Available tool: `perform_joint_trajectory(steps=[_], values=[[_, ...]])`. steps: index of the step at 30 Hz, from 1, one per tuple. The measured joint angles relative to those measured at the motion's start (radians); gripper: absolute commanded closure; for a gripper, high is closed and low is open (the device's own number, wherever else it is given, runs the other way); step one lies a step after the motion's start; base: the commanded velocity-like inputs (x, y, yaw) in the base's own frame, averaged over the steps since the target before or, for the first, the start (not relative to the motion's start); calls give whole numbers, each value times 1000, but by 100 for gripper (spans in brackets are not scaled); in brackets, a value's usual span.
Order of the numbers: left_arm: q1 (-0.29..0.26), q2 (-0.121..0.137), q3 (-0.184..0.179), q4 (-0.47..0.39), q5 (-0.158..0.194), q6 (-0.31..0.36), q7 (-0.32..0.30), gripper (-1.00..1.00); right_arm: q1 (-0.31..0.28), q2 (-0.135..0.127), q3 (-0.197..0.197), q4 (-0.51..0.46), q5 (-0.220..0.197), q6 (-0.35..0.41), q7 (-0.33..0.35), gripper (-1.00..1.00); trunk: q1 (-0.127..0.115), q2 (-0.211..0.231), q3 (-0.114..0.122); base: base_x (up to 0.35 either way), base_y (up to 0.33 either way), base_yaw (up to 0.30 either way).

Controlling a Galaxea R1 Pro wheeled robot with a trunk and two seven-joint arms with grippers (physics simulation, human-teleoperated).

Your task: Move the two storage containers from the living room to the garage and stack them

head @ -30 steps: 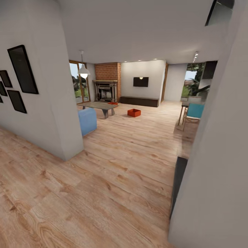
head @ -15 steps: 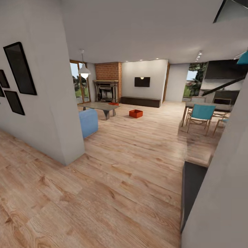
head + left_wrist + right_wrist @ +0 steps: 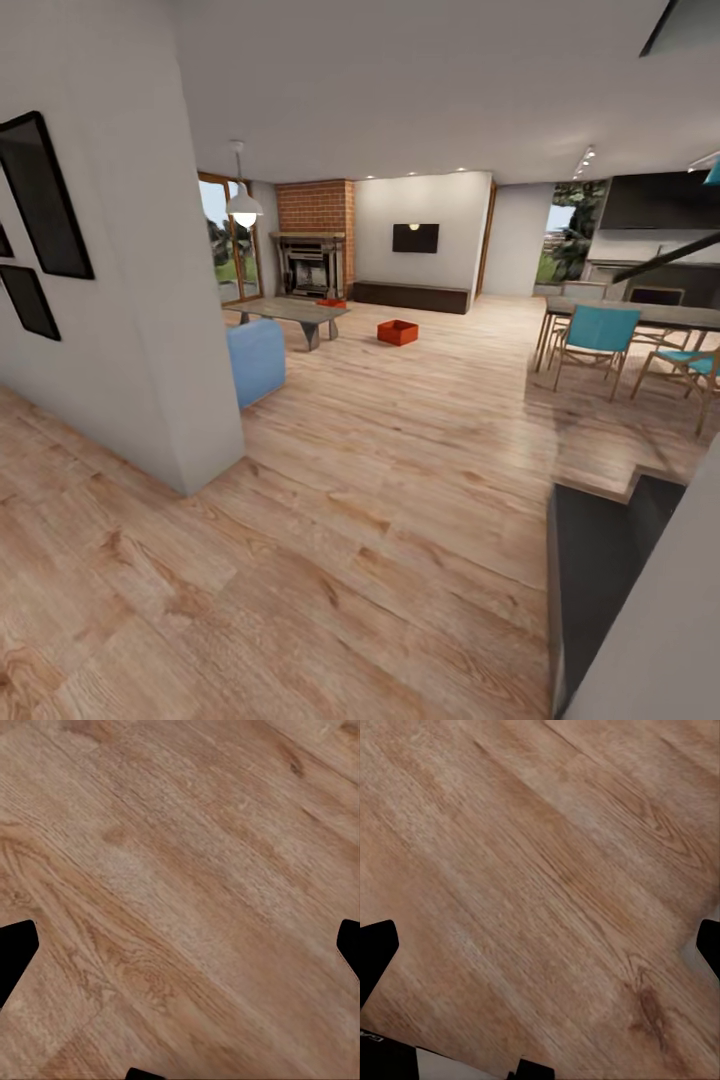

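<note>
Far ahead in the living room, one orange-red storage container (image 3: 398, 332) sits on the light wood planks. The second storage container (image 3: 331, 302) rests on the floor behind the grey coffee table (image 3: 292, 310). My left gripper (image 3: 180, 945) is open over bare wood planks, its black fingertips (image 3: 15, 952) wide apart with nothing between them. The right gripper (image 3: 540, 945) is open the same way, also over planks. The garage and its floor are out of view.
A white wall corner (image 3: 190, 330) juts in at the left, with the light-blue sofa (image 3: 255, 358) just behind it. Teal chairs (image 3: 598, 338) and a dining table stand at the right. A dark ledge (image 3: 600, 570) and pale wall (image 3: 670, 640) sit close at the lower right.
The camera has moved forward and shifted, so the near right wall takes up less of the view and the dining table and chairs have come into sight. The containers have not moved.
</note>
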Motion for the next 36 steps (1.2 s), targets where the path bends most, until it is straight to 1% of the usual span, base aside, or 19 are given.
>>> perform_joint_trajectory(steps=[5, 14, 36], values=[[0, -2, 0, 0, -1, 0, 0, -100, 0, 0, 0, 0, -1, 0, 0, -100, 0, 0, -2, 318, 0, 0], [0, 1, 0, 0, -1, 0, 0, -100, 0, 0, 0, 0, -2, 0, -1, -100, 0, 0, -13, 318, 0, 0], [0, 1, 0, 0, -3, 2, 0, -100, 0, 0, 1, 0, -1, -1, -1, -100, 0, 0, -14, 319, 0, 0]])
